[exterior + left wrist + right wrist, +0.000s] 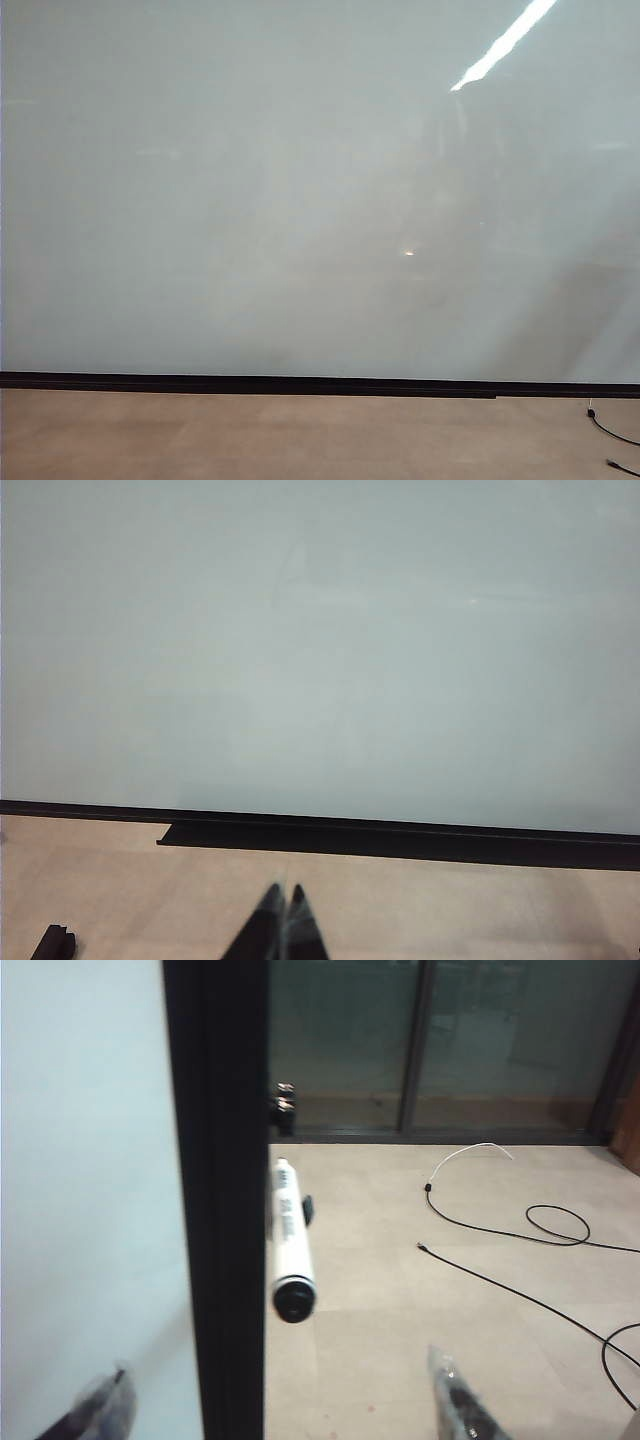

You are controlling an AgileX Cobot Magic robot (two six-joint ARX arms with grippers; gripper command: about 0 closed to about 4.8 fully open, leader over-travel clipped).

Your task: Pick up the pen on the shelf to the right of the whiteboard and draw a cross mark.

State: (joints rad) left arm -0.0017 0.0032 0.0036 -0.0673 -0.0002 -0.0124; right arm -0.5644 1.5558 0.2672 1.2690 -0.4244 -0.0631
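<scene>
Right wrist view: the pen (291,1248) rests at the whiteboard's (85,1180) black edge frame, blunt end toward the camera. The right gripper (275,1405) faces it, jaws spread wide, holding nothing. Left wrist view: the left gripper (285,895), jaws closed together, points at the whiteboard's lower strip.

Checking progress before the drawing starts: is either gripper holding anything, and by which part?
Nothing is held. The right gripper is open short of the pen; the left gripper is shut, empty.
</scene>
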